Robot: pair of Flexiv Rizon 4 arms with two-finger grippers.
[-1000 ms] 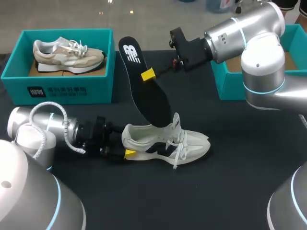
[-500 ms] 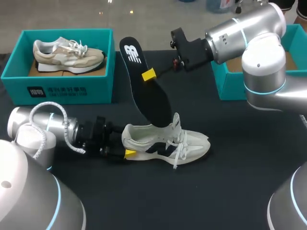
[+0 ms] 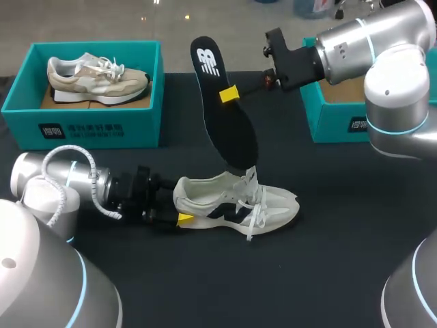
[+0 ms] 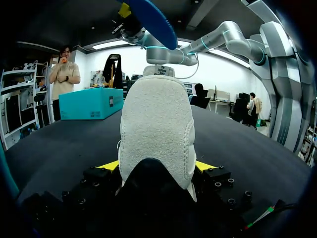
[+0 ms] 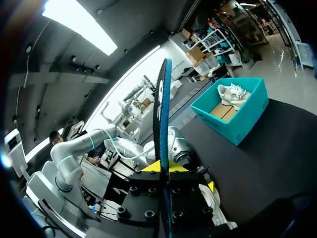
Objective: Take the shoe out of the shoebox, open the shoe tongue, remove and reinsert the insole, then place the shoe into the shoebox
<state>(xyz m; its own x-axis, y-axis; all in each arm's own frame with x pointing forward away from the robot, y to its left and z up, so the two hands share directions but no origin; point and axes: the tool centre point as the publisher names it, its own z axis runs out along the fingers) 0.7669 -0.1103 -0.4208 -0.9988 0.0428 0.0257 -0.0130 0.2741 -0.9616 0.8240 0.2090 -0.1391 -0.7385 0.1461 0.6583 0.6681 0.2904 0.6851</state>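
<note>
On the worktop (image 3: 341, 260), left jaws pinch the heel of the shoe (image 3: 232, 205); right jaws pinch the insole (image 3: 230, 119) above it, tip at the tongue (image 3: 250, 176). A snagged tip could drag the shoe loose.

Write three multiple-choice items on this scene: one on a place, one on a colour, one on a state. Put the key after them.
1. Where is the white shoe?
A. Inside a box
B. Lifted in the air
C. On the table

2. What colour are the left shoebox and the right shoebox?
A. Teal
B. Red
C. Grey

3. What state is the right end effector in?
A. Open and empty
B. Shut on the insole
C. Shut on a lace

Key:
1 C: it lies on the dark table, heel gripped by the left end effector.
2 A: both walls are teal.
3 B: its yellow tips clamp the black insole, held tilted above the shoe.
</note>
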